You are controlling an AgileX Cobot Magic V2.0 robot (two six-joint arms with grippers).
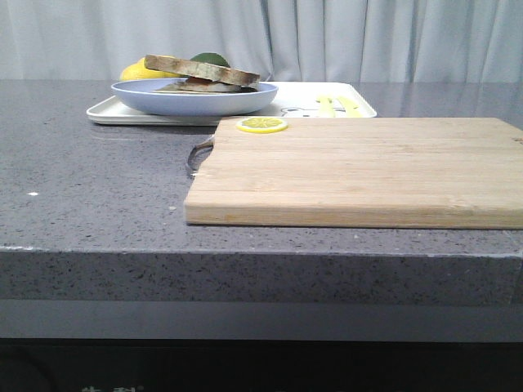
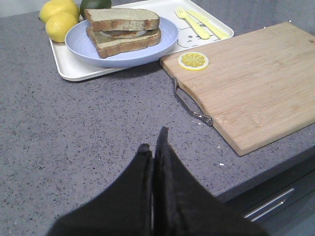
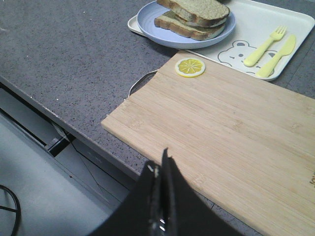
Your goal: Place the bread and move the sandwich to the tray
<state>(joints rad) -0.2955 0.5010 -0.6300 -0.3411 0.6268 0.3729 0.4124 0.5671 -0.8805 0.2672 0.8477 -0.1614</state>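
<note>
- Wooden cutting board [image 1: 359, 171] is lying near and right, a lemon slice [image 1: 262, 124] sitting on its far left corner.
- Tray [image 1: 306, 108] is sitting far left, already carrying the sandwich [image 2: 123, 29] on its plate [image 2: 78, 42].
- Sandwich is looking light, soft and easily squashed; the stiff plate rim is the safer hold.
- Left gripper [image 2: 153, 147] and right gripper [image 3: 160, 164] are both pinched closed on nothing, hanging back at the near edge.

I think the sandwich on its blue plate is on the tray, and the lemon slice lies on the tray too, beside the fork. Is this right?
Not quite. The sandwich on its plate is on the tray, but the lemon slice lies on the cutting board, near its corner by the handle. The left wrist view shows it. The fork is on the tray.
</note>
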